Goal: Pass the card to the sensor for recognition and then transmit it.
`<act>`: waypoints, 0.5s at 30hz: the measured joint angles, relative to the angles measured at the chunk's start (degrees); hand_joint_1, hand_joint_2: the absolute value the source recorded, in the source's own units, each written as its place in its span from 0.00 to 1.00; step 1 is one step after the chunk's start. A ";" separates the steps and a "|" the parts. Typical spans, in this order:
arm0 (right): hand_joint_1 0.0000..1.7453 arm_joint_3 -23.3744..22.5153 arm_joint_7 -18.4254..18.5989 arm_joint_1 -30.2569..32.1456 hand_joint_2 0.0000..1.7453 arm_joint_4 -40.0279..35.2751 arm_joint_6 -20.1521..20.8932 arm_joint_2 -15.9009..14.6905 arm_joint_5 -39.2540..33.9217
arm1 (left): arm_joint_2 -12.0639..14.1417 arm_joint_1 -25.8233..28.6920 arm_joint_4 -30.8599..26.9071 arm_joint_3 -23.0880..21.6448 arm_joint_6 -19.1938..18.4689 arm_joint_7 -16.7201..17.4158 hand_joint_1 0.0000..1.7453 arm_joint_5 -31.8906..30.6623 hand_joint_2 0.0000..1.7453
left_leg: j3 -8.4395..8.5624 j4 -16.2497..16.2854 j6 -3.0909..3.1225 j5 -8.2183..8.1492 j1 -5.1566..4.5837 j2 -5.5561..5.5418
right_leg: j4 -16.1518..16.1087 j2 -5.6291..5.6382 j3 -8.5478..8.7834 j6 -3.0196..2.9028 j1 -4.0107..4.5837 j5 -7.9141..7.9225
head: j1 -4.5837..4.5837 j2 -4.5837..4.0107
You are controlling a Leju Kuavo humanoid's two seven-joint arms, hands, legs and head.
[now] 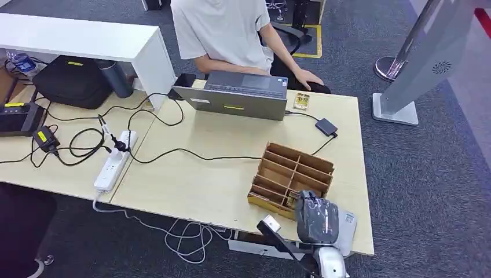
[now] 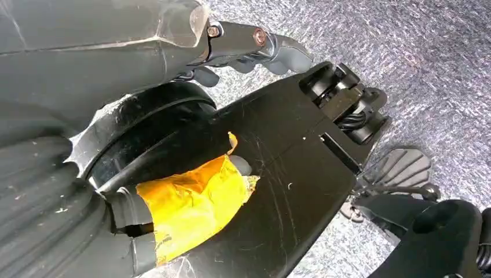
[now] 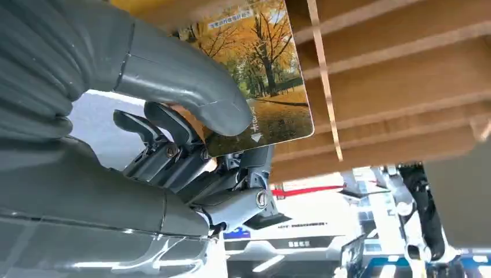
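- The right hand (image 3: pixel 197 145) pinches the card (image 3: pixel 266 75) between thumb and fingers.
- The card sits at the near edge of the wooden rack (image 1: pixel 292 174).
- The rack stands on the worktop (image 1: pixel 191 179).
- The left hand (image 2: pixel 255 49) holds nothing.

Even, soft light is falling from overhead in the head view, leaving the wooden table (image 1: pixel 191 174) bright and casting only faint shadows under the laptop (image 1: pixel 240 95). The picture is staying sharp, with slight bending toward its edges. In the left wrist view, glare is streaking the dark glossy body panels while the carpet (image 2: pixel 405 52) is looking grainy. In the right wrist view, the card (image 3: pixel 263 75) is showing crisply and the bright background is blurring and washing out.
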 joint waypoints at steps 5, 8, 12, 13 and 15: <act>1.00 -0.90 0.39 -0.30 1.00 -3.73 1.14 -0.35 1.01 | 0.26 0.21 0.00 0.00 -0.24 -0.02 0.00 -0.02 1.00 | 0.00 0.00 0.00 0.00 0.00 0.00 | 0.00 0.01 0.00 0.00 0.00 0.00 | 0.00 0.00; 1.00 -1.82 0.48 -0.88 1.00 -5.55 1.73 -0.52 0.96 | 0.42 0.28 0.00 0.00 -0.70 -0.35 0.00 -0.09 1.00 | 0.00 0.00 0.00 0.00 0.00 0.00 | 0.00 -0.01 0.00 0.00 0.00 0.00 | 0.02 0.00; 1.00 -2.28 0.48 -1.35 1.00 -6.96 1.80 -0.74 0.92 | 0.48 0.33 0.00 0.00 -0.79 -0.70 0.00 -0.15 1.00 | 0.00 0.00 0.00 0.00 0.00 0.00 | 0.00 -0.01 0.00 0.00 0.00 0.00 | 0.02 0.00; 1.00 -2.37 0.48 -1.42 1.00 -7.23 1.80 -0.79 0.92 | 0.50 0.33 0.00 0.00 -0.81 -0.72 0.00 -0.13 1.00 | -0.01 0.00 0.00 0.00 0.00 -0.01 | 0.00 -0.01 0.01 0.00 0.00 0.00 | 0.00 0.00; 1.00 -2.61 0.48 -2.04 1.00 -7.99 2.65 -0.87 0.85 | 0.66 0.33 0.00 0.00 -1.20 -1.23 0.00 -0.15 1.00 | -0.01 0.00 0.00 0.00 0.00 0.01 | 0.00 0.01 0.00 0.00 0.00 0.00 | 0.00 0.00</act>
